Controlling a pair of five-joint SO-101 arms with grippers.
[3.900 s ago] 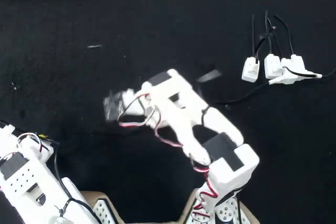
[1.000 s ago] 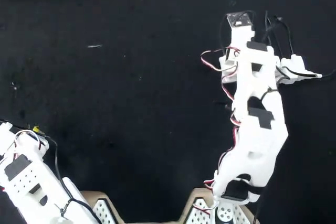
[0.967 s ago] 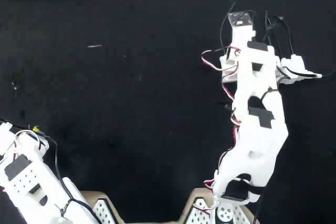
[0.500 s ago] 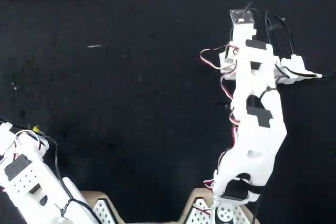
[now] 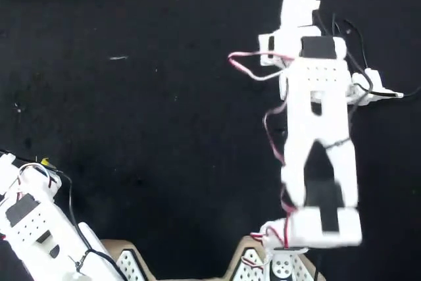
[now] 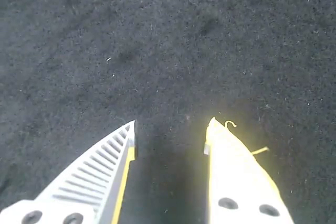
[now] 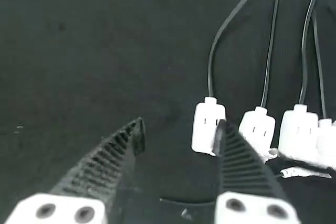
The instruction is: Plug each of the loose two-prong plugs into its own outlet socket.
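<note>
Three cameras on one black table [image 5: 131,97], here's how they sit.
High view hangs overhead, looking down, wide. The right wrist camera peers out past the right gripper [image 7: 178,125], close in on the white sockets [image 7: 257,128], the same sockets [image 5: 370,78] the high view catches. The left wrist camera, well away from the sockets, stares past the left gripper [image 6: 169,128] at tabletop, very near.
</note>
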